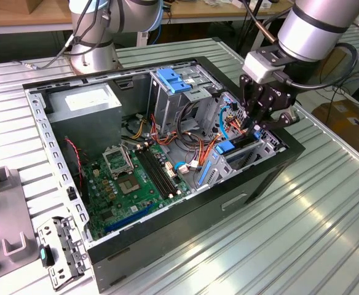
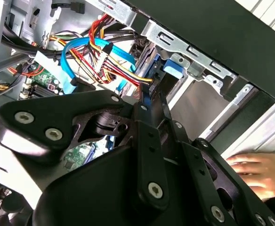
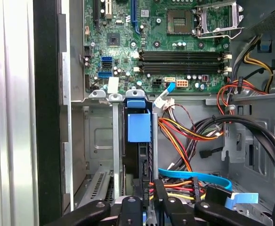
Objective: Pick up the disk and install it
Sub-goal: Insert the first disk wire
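Gripper [image 1: 257, 125] is sitting part open at the disk [image 3: 139, 126], w/ disk standing edge-up in drive cage [image 1: 248, 153] at PC case [image 1: 167, 258] corner.

1. A ribbed metal table [image 1: 327, 233] of long silver slats carries everything in the exterior view.
2. An open black computer case [image 1: 167, 246] lies on its side on the table, its open face turned up.
3. Toward the exterior view's left of the case, a grey moulded fixture [image 1: 4, 227] with raised blocks sits flat on the slats.
4. Just beside the case's near corner, between it and the grey fixture, a perforated metal bracket [image 1: 63, 249] lies on the table, a small teal tab on its edge.
5. Behind the case, the robot arm's round base [image 1: 93, 58] stands on the table.
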{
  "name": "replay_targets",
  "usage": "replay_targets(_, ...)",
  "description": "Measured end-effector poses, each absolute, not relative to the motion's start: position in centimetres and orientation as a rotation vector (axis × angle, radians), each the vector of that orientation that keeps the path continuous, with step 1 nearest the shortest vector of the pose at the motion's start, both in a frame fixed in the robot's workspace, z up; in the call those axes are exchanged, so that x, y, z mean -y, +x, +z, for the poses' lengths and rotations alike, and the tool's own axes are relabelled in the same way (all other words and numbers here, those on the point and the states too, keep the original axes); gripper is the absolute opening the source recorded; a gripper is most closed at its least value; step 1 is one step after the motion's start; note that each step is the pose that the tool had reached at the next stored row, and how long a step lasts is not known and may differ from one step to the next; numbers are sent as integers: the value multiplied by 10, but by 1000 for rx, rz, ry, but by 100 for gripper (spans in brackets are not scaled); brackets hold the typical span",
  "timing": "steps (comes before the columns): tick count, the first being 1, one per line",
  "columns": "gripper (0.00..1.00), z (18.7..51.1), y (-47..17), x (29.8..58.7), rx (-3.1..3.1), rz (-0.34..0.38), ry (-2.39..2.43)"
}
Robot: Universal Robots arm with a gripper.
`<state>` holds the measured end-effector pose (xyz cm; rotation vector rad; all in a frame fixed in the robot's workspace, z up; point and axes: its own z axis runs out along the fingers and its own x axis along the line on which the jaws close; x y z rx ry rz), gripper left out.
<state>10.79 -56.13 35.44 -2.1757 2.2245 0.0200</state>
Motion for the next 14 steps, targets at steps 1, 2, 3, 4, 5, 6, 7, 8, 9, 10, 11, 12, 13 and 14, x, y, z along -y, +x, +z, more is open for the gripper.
replay_targets(1, 24, 354, 108, 561, -2225, 20, -2176)
replay_targets(2, 23, 355, 108, 561, -2225, 20, -2176)
replay_targets(3, 16, 355, 108, 561, -2225, 20, -2176)
replay_targets(4, 11, 355, 108, 561, -2225, 20, -2176)
replay_targets(5, 11, 355, 108, 561, -2225, 20, -2176)
replay_targets(6, 11, 355, 108, 561, -2225, 20, -2176)
replay_targets(7, 11, 355, 108, 561, -2225, 20, -2176)
replay_targets(8, 11, 355, 108, 561, -2225, 20, -2176)
replay_targets(9, 11, 355, 108, 561, -2225, 20, -2176)
replay_targets(10, 11, 355, 108, 561, -2225, 20, -2176)
replay_targets(11, 11, 355, 108, 561, -2225, 20, -2176)
replay_targets(12, 11, 355, 108, 561, -2225, 20, -2176)
replay_targets(13, 11, 355, 108, 561, -2225, 20, -2176)
replay_targets(14, 11, 355, 108, 561, -2225, 20, -2176)
